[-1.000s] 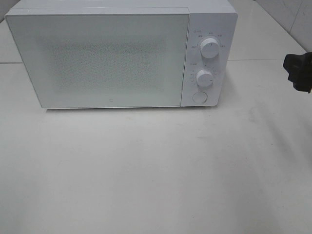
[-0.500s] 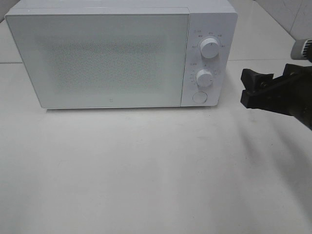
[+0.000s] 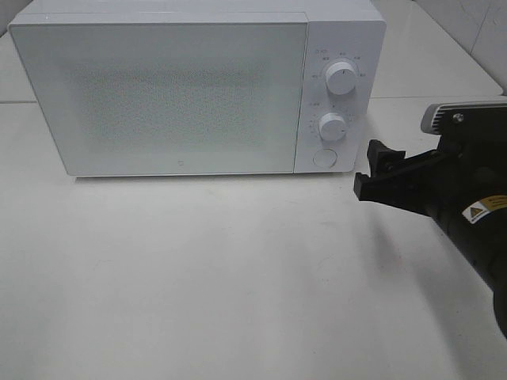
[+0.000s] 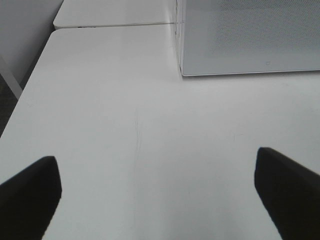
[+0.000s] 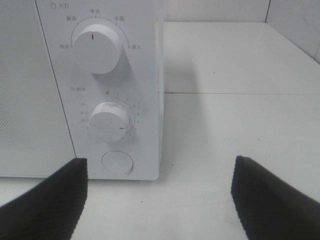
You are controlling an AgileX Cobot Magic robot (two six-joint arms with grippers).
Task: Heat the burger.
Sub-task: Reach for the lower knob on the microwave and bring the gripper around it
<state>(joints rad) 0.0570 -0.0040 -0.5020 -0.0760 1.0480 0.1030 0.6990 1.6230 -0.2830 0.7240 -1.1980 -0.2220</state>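
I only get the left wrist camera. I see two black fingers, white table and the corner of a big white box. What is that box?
Observer: It's a white microwave, and it is shut.
Operator: Does it have buttons?
Observer: Yes, down its right-hand panel: an upper knob, a lower knob and a round button under them.
Operator: Where's the other arm?
Observer: The right gripper hangs open just off the microwave's front right corner. It faces that panel and touches nothing.
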